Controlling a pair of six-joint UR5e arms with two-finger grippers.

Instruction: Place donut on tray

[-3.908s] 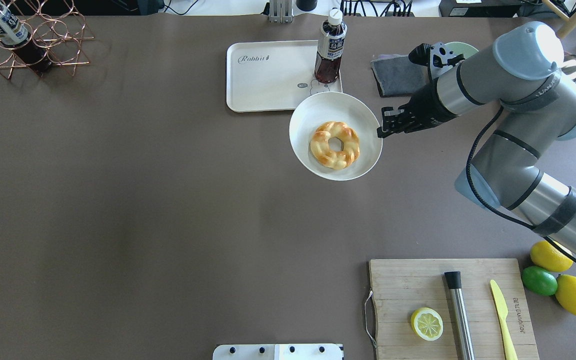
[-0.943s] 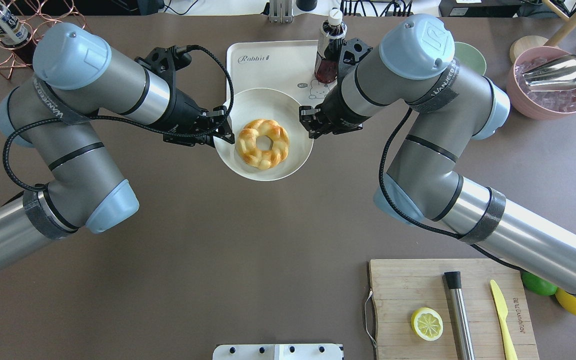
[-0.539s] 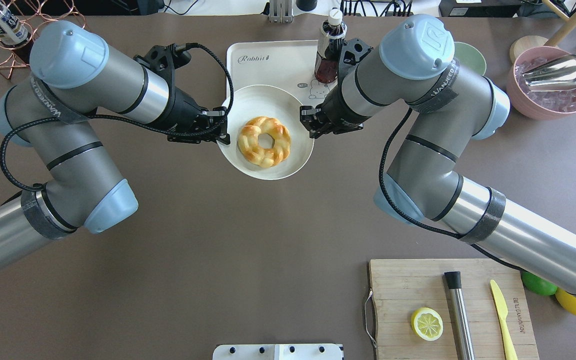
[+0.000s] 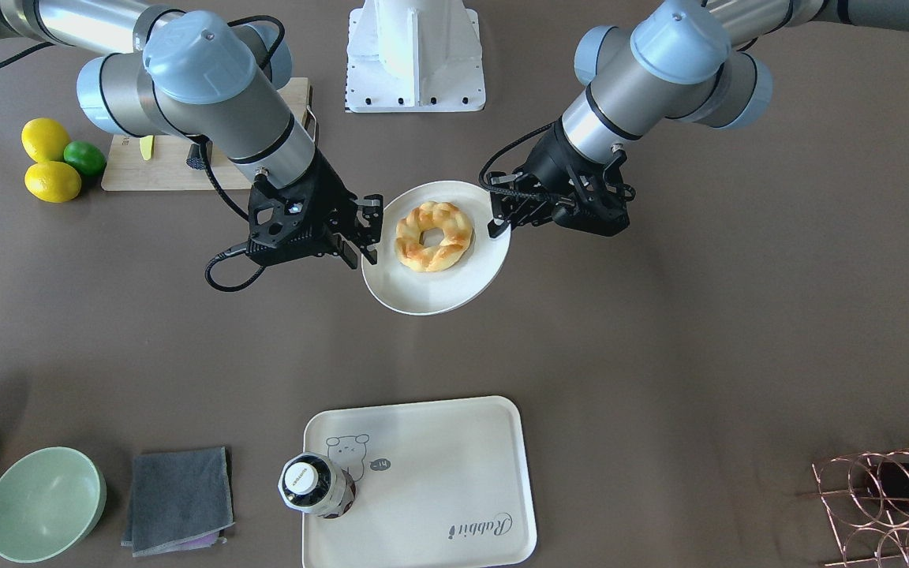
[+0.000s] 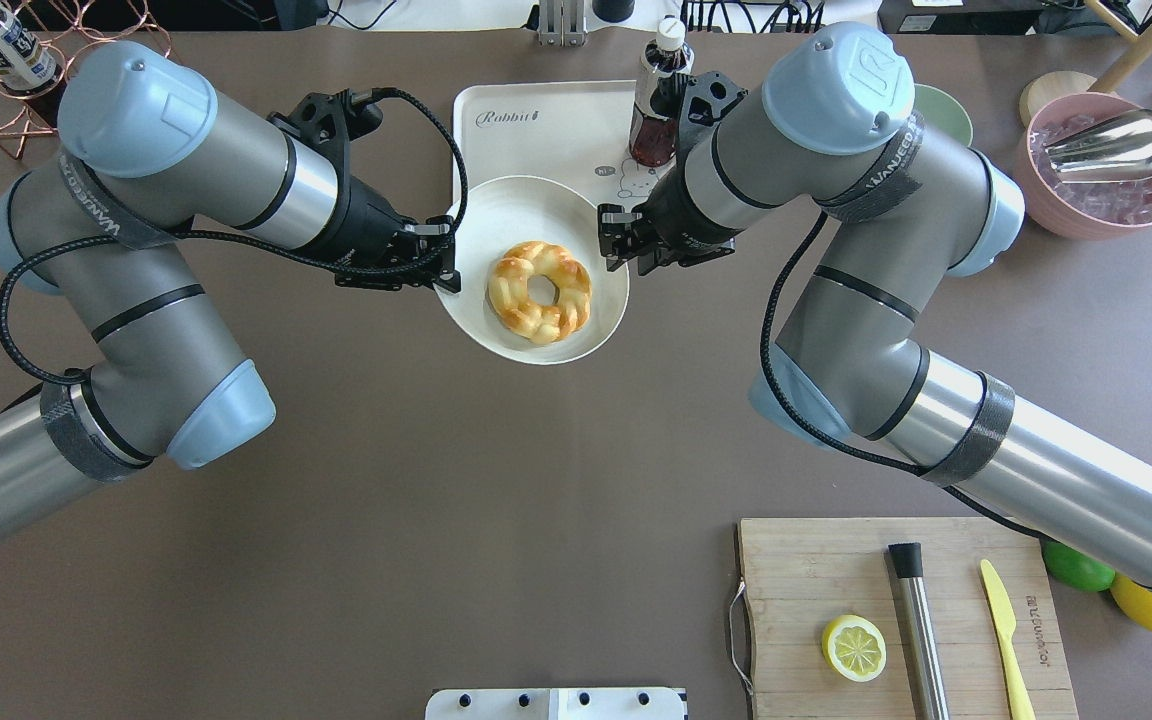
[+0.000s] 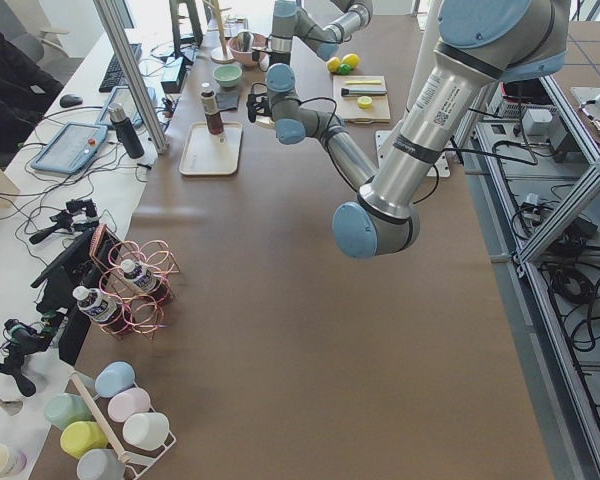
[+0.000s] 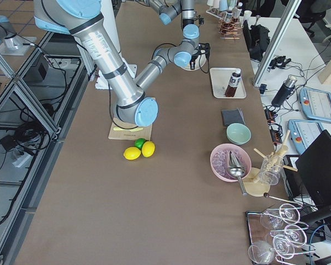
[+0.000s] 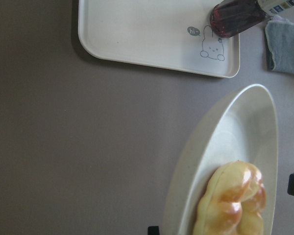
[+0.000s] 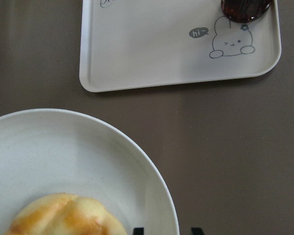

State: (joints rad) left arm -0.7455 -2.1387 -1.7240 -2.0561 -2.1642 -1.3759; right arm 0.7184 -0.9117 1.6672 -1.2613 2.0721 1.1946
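The donut (image 5: pixel 539 291), a golden braided ring, lies on a round off-white plate (image 5: pixel 506 215) held in the air and tilted between both grippers. My left gripper (image 5: pixel 448 268) is shut on the plate's left rim. My right gripper (image 5: pixel 611 240) is opening at its right rim. In the front view the donut (image 4: pixel 434 236) sits between the left gripper (image 4: pixel 500 214) and the right gripper (image 4: pixel 370 233). The cream tray (image 5: pixel 526 145) lies on the table just beyond the plate; it also shows in the front view (image 4: pixel 439 473) and in both wrist views (image 8: pixel 147 34) (image 9: pixel 161 49).
A dark drink bottle (image 5: pixel 658 100) stands on the tray's right corner by the rabbit drawing. A grey cloth (image 4: pixel 178 497) and green bowl (image 4: pixel 44 503) lie to the tray's right. A cutting board (image 5: pixel 836 580) with a lemon slice (image 5: pixel 853 647), a pink ice bowl (image 5: pixel 1106 165) and a wire rack (image 4: pixel 888 497) stand further off.
The left arm has come in and taken the plate's left rim. In the last second the plate has tilted more and the donut has slid slightly right and toward the robot.
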